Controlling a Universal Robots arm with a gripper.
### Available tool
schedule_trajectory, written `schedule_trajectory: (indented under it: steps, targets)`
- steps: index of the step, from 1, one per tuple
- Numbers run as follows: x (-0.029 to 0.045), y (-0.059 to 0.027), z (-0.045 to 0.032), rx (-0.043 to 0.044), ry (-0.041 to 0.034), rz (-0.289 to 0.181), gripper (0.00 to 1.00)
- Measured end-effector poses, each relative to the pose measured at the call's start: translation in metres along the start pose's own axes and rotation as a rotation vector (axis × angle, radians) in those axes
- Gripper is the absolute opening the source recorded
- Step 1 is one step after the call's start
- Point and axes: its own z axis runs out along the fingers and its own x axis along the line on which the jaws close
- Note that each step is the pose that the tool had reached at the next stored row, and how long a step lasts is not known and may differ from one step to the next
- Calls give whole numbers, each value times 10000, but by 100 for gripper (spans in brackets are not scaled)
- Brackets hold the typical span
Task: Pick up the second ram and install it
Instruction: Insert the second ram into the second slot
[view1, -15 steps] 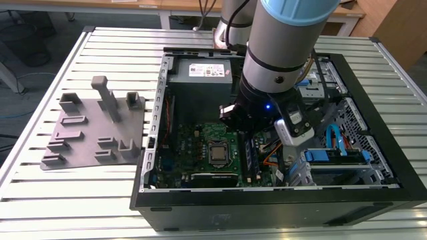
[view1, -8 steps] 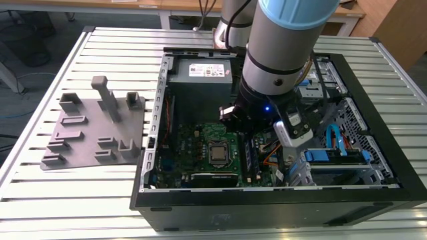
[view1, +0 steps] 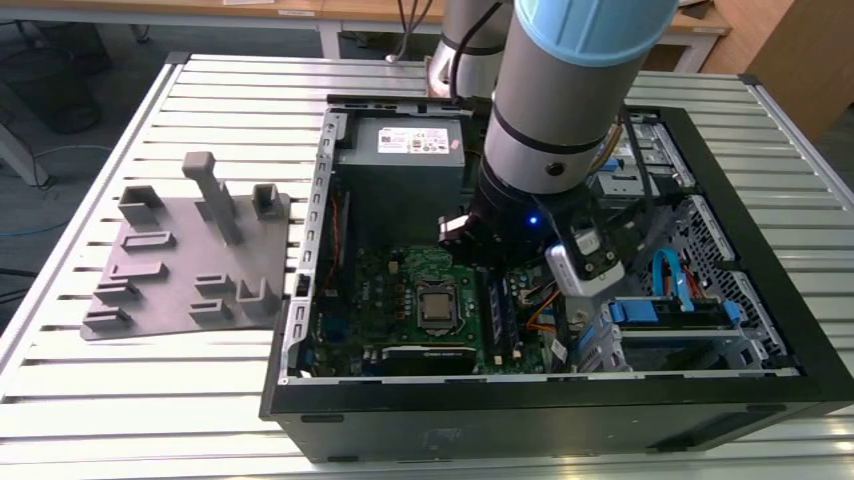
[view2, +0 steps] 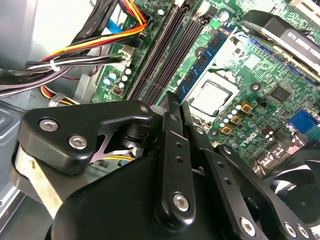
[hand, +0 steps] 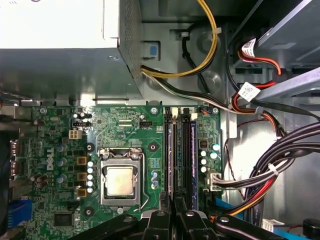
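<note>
Case: open black computer case (view1: 747, 395) on the slatted metal table (view1: 160, 400) holds a green motherboard (hand: 125, 135).
Slots: dark memory board (hand: 168, 155) seated upright.
Gripper: black gripper (hand: 172, 202) fingers nearly closed, above the slots.

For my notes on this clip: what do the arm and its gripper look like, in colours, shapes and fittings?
The arm is a thick silver-grey tube with a pale blue cap at the joint and black collars; a small blue light glows on the black wrist block. The gripper is matte black, built of flat linkage bars pinned with silver screws, with narrow black fingers.
</note>
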Motion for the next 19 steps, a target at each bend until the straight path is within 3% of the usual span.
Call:
schedule_trajectory:
  steps: [19]
  targets:
    - [0, -5, 76, 0, 0, 0, 14]
